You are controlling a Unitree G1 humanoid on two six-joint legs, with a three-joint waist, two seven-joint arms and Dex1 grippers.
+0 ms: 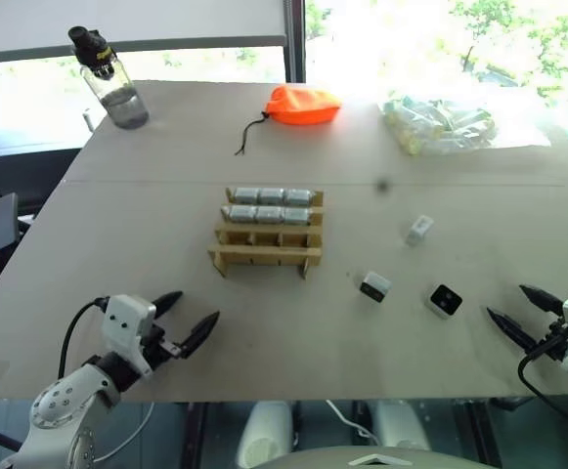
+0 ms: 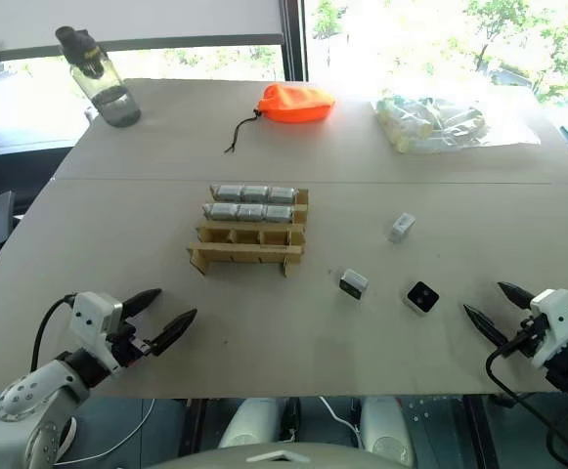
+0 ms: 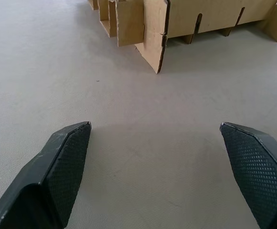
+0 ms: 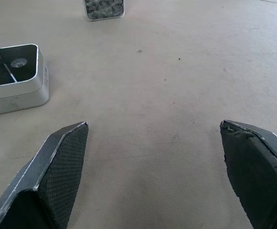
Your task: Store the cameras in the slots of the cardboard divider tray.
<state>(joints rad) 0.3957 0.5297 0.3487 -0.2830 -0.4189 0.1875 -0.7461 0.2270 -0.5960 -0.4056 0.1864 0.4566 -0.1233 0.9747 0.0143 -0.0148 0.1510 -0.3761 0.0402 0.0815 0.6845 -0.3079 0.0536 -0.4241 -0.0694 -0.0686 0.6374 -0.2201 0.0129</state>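
No writing can be read on anything. At lower left, the left gripper (image 1: 188, 317) hovers with fingers apart and empty, bare table (image 1: 117, 215) around it. At centre stands the tray (image 1: 264, 256), its two far rows filled with cameras (image 1: 270, 195), its near rows empty. Right of it three loose cameras (image 1: 445, 300) lie spaced apart. At the lower right edge, the right gripper (image 1: 518, 311) is spread and empty.

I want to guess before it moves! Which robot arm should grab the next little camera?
The right. The right gripper is open and sits close to the camera lying loose on the table. The left gripper is open too, but it is near the cardboard divider tray, far from the loose cameras.
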